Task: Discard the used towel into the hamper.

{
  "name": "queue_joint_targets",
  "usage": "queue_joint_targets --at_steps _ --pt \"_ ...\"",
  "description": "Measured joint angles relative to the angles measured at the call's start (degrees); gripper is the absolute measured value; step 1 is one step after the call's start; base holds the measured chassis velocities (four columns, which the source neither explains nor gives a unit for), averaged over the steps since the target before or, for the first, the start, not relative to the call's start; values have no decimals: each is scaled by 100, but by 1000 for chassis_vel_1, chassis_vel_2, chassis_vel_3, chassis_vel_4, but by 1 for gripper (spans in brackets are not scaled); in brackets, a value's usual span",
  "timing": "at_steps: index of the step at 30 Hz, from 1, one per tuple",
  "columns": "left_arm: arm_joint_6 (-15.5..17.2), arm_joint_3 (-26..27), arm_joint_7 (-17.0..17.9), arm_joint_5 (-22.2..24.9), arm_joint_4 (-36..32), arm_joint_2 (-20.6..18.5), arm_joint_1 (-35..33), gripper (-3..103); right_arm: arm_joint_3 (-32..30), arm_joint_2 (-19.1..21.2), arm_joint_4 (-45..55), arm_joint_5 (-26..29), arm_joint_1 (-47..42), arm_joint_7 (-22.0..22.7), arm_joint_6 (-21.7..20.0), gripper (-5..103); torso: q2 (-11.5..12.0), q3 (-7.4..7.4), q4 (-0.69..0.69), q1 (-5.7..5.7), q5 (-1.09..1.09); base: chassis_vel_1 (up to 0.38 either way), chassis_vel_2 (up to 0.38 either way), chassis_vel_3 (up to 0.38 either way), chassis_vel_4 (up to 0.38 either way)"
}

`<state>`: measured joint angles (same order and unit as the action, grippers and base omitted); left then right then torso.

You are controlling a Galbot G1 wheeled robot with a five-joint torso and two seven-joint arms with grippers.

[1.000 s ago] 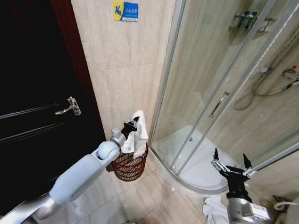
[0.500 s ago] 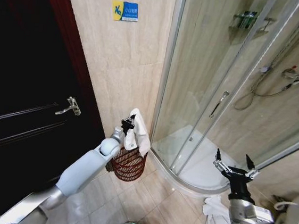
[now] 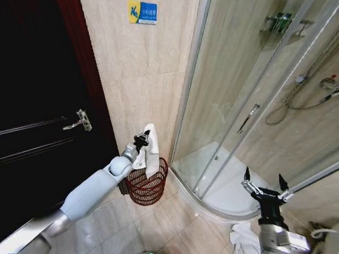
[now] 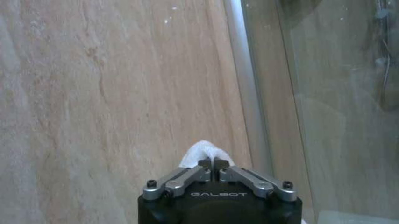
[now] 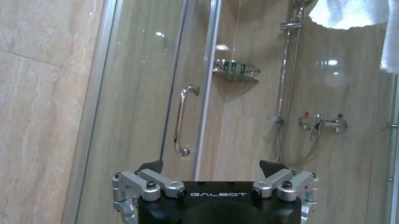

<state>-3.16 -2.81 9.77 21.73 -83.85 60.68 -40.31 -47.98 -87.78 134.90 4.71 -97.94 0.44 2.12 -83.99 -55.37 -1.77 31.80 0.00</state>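
Note:
A white towel [image 3: 152, 151] hangs from my left gripper [image 3: 142, 137], which is shut on its top edge directly above the hamper [image 3: 147, 187]. The hamper is a small round reddish-brown openwork basket on the floor by the tiled wall, and the towel's lower end dips to its rim. In the left wrist view the closed fingertips [image 4: 206, 164] pinch a white fold of towel [image 4: 203, 150] against the beige wall. My right gripper [image 3: 263, 184] stands open and raised at the lower right, holding nothing. The right wrist view shows its spread fingers [image 5: 148, 176] facing the shower door.
A dark wooden door [image 3: 26, 106] with a lever handle stands left of the hamper. The glass shower enclosure [image 3: 245, 98] curves on the right with a white tray. More white towels [image 3: 245, 244] lie on the floor at the lower right.
My left gripper has carried the towel slightly left, so it now hangs over the hamper's middle rather than its right rim. The right arm has barely moved.

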Motion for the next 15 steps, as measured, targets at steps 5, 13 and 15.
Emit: queue_joint_targets --at_steps 5,13,15 --pt "20 24 8 9 -45 -41 -57 23 6 10 17 -4 16 4 -24 100 0 0 0 0 0 0 0 0 0" --pt "20 68 24 5 -93 -85 -96 55 9 23 37 -9 27 23 -35 100 0 0 0 0 0 0 0 0 0" --pt "20 77 29 5 -128 -90 -119 55 8 23 43 -9 27 26 -41 100 0 0 0 0 0 0 0 0 0"
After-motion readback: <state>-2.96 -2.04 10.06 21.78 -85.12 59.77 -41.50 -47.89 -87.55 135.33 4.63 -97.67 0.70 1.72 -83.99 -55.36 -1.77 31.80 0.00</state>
